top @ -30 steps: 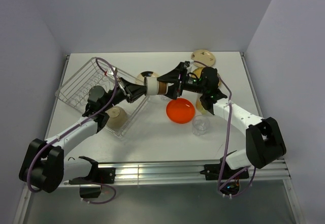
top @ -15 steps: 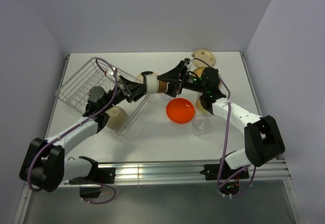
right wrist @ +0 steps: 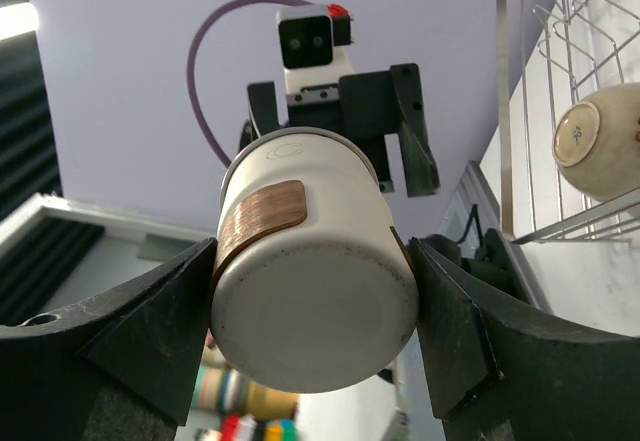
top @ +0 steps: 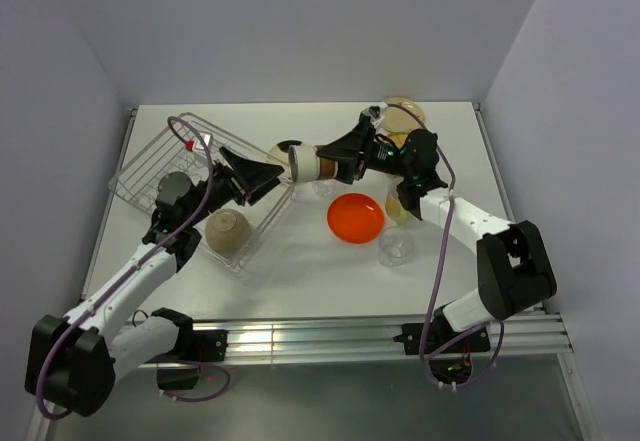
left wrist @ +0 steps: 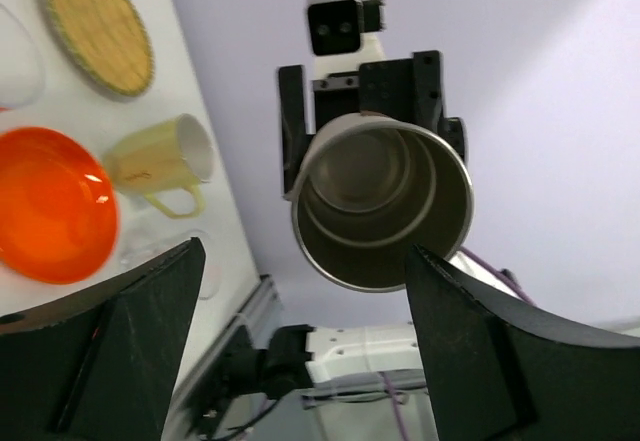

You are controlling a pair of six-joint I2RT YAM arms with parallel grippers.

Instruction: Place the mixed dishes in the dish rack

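Early days, only a bowl (top: 225, 231) in the rack (top: 138, 174). Cup (top: 306, 163) pinched in right gripper (top: 333, 157), left gripper (top: 255, 173) wide and empty. Orange plate (top: 355, 218), mug (left wrist: 160, 166), glass (top: 396, 246) left out.

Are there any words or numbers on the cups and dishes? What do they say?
Nothing reads clearly.
Dark mark under the bowl in the dish rack: too blurred to read.
Small red mark on the pale yellow mug: too small to read.
Brown patch on the cup: no lettering visible.

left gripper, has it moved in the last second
Yes. The left gripper has drawn back leftward toward the rack, off the cup that the right gripper holds.
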